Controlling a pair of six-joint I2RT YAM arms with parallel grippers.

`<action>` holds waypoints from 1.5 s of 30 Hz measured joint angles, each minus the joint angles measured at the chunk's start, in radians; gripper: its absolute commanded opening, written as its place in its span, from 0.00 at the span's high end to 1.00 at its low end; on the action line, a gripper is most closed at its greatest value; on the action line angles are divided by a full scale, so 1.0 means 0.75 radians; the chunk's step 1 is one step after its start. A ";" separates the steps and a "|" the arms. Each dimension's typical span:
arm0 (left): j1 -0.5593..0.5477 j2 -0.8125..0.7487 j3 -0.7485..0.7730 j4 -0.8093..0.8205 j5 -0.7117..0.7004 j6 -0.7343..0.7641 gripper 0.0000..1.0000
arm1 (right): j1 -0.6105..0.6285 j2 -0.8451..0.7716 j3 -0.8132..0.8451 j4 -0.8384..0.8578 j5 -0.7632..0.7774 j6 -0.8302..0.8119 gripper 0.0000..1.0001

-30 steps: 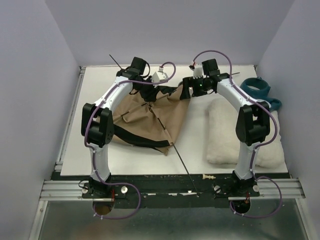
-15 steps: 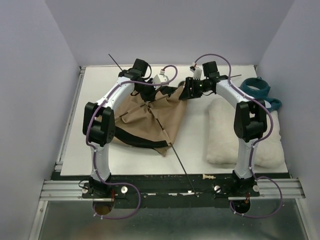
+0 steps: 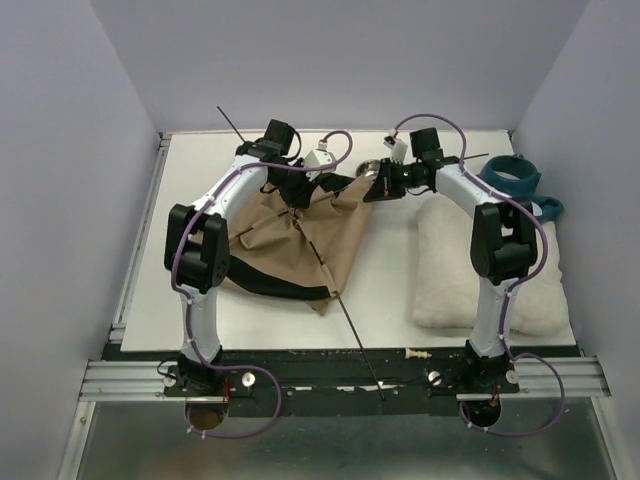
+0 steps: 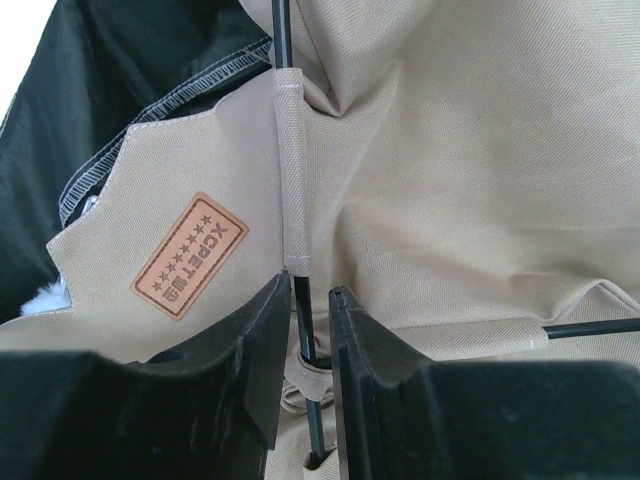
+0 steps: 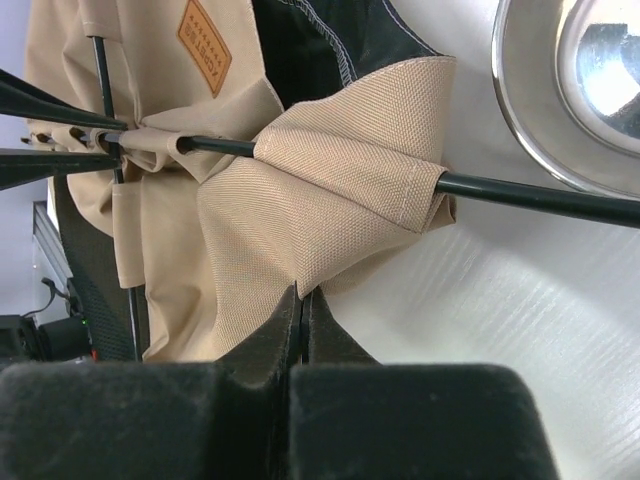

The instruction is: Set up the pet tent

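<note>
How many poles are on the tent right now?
2. One pole runs diagonally across the tent, from far left to the near edge; the other pole exits a fabric sleeve on the right. They cross mid-tent.
</note>
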 measured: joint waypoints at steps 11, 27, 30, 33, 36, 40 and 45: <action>0.001 0.005 -0.014 -0.011 -0.046 0.042 0.88 | -0.009 -0.080 -0.097 0.061 0.008 0.020 0.99; 0.064 -0.245 -0.308 -0.047 -0.024 0.273 1.00 | -0.113 -0.357 -0.463 0.148 0.019 0.063 0.99; 0.087 -0.311 -0.356 -0.072 -0.003 0.351 1.00 | -0.122 -0.437 -0.568 0.180 0.006 0.062 0.99; 0.094 -0.349 -0.420 -0.088 0.026 0.423 1.00 | -0.122 -0.506 -0.663 0.219 -0.045 0.065 0.74; 0.096 -0.376 -0.479 -0.107 0.035 0.482 1.00 | -0.132 -0.521 -0.681 0.207 -0.127 0.035 0.60; 0.128 -0.397 -0.541 -0.164 0.007 0.586 1.00 | -0.209 -0.517 -0.574 0.009 -0.202 -0.145 0.42; 0.146 -0.497 -0.585 -0.198 -0.011 0.757 1.00 | -0.291 -0.521 -0.203 -0.394 -0.264 -0.579 0.00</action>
